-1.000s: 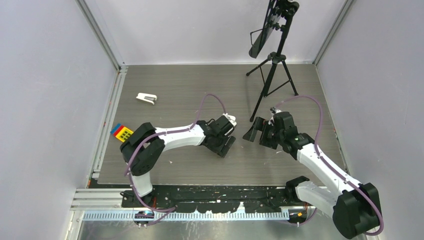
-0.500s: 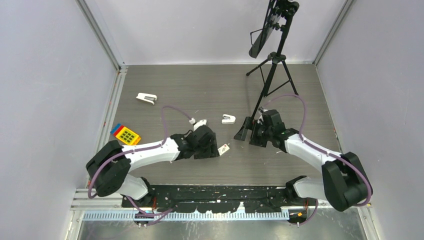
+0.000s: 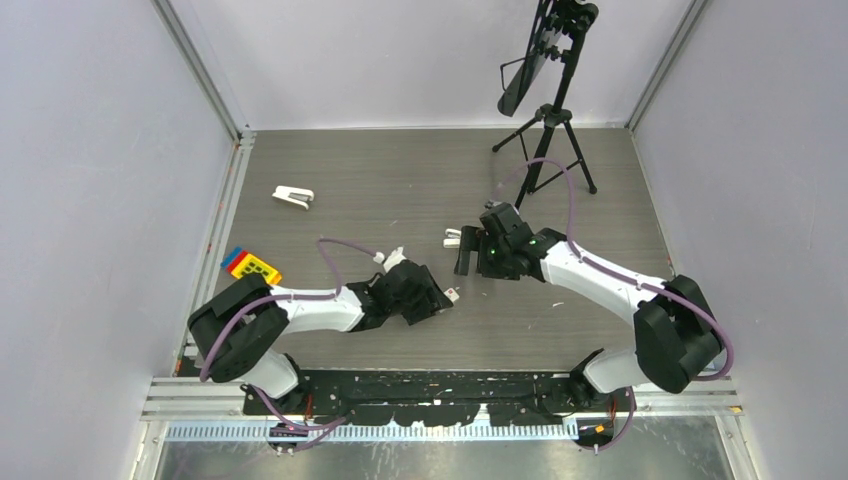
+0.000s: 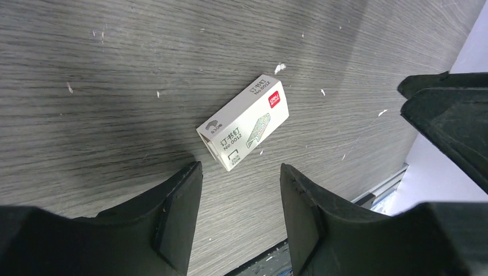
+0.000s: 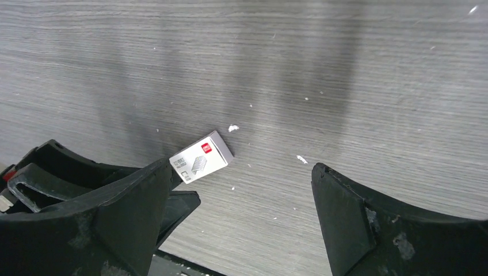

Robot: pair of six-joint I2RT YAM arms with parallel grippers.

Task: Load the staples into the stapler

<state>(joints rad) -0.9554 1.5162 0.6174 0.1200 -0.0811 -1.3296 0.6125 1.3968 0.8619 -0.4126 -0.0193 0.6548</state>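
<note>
The staples' small white box with a red mark (image 4: 244, 123) lies flat and closed on the grey table, seen too in the right wrist view (image 5: 201, 156) and the top view (image 3: 452, 295). My left gripper (image 4: 239, 187) is open and empty, just short of the box (image 3: 438, 300). My right gripper (image 5: 241, 190) is open and empty, hovering above the table beyond the box (image 3: 464, 258). The stapler (image 3: 293, 196), long, slim and white, lies far off at the back left. No loose staple strips show.
A shorter, stubby white stapler (image 3: 453, 238) lies right by my right gripper, partly hidden by it. A colourful block (image 3: 250, 266) sits at the table's left edge. A black tripod (image 3: 545, 150) stands at the back right. White specks dot the table.
My right gripper has swung left, up to the stubby stapler. My left gripper has turned and now sits close behind the staple box.
</note>
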